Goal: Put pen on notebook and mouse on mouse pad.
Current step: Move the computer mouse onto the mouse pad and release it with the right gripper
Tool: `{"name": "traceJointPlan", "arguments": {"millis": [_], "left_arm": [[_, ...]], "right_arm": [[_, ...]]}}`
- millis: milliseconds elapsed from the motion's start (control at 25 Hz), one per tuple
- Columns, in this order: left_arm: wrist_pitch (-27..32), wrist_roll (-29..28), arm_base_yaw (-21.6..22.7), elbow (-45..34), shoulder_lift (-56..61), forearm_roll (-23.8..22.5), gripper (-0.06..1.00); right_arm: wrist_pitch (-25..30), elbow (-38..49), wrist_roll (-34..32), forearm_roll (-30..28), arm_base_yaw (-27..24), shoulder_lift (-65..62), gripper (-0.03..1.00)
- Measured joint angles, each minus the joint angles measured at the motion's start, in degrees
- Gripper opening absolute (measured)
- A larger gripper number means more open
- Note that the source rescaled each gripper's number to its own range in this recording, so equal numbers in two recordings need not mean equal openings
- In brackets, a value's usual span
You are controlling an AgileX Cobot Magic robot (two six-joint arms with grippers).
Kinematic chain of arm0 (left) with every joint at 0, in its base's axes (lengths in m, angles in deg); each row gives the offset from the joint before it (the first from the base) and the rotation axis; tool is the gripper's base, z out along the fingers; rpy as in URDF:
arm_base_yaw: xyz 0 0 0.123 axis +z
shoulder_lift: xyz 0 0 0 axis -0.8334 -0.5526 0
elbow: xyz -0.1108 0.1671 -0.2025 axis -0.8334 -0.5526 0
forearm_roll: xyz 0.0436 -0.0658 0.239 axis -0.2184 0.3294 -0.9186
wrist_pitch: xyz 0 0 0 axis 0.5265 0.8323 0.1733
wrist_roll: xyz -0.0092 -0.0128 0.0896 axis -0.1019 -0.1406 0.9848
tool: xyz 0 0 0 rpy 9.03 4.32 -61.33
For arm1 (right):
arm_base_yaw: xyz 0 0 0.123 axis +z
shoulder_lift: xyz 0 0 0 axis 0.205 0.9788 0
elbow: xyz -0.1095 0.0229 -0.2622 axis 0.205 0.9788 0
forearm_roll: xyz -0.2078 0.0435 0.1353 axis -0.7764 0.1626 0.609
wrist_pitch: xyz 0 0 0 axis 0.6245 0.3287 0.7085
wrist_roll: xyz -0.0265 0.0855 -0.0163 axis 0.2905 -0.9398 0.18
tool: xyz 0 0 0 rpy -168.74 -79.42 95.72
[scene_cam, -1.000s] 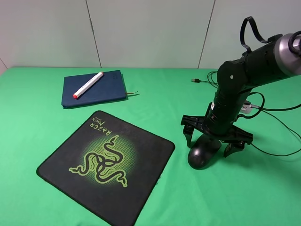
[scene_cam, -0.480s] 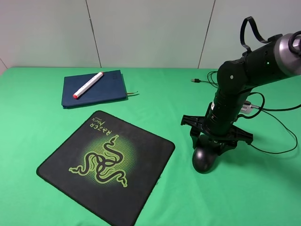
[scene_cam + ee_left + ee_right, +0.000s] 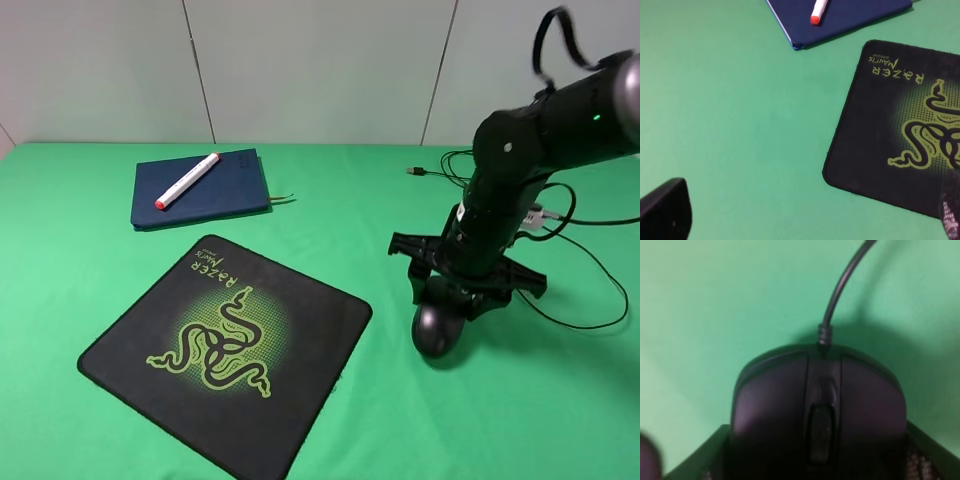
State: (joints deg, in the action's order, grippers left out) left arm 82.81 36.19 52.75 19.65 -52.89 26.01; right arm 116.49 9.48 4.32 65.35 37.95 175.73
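My right gripper (image 3: 452,305) is shut on the glossy black mouse (image 3: 436,330), right of the mouse pad, and seems to hold it just above the cloth. The right wrist view shows the mouse (image 3: 817,405) from above, scroll wheel in the middle, a finger (image 3: 932,455) pressed against each side. The white pen (image 3: 187,180) with orange-red tips lies diagonally on the navy notebook (image 3: 230,195) at the back left. The black Razer mouse pad (image 3: 225,345) lies bare in front of it. In the left wrist view my left gripper (image 3: 805,220) is open over the cloth beside the pad (image 3: 890,125).
The mouse's thin black cable (image 3: 590,320) loops over the green cloth behind and right of my right arm, its USB plug (image 3: 413,171) lying near the back. A ribbon bookmark (image 3: 282,199) sticks out of the notebook. A white wall bounds the table's far edge.
My right gripper's fingers, spread around the mouse one second ago, closed on it. The arm has since risen a little, taking the mouse slightly up.
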Motion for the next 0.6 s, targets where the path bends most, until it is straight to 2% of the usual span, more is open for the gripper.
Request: {"name": "traceJointPlan", "arguments": {"millis": [280,600], "left_arm": [[0.0,0.0,0.0,0.0,0.0,0.0,1.00],[0.0,0.0,0.0,0.0,0.0,0.0,1.00]], "right_arm": [[1.3,0.0,6.3,1.4,0.0,-7.7,0.01],[5.3,-0.8,13.0,11.2,0.1,-10.3,0.01]]}}
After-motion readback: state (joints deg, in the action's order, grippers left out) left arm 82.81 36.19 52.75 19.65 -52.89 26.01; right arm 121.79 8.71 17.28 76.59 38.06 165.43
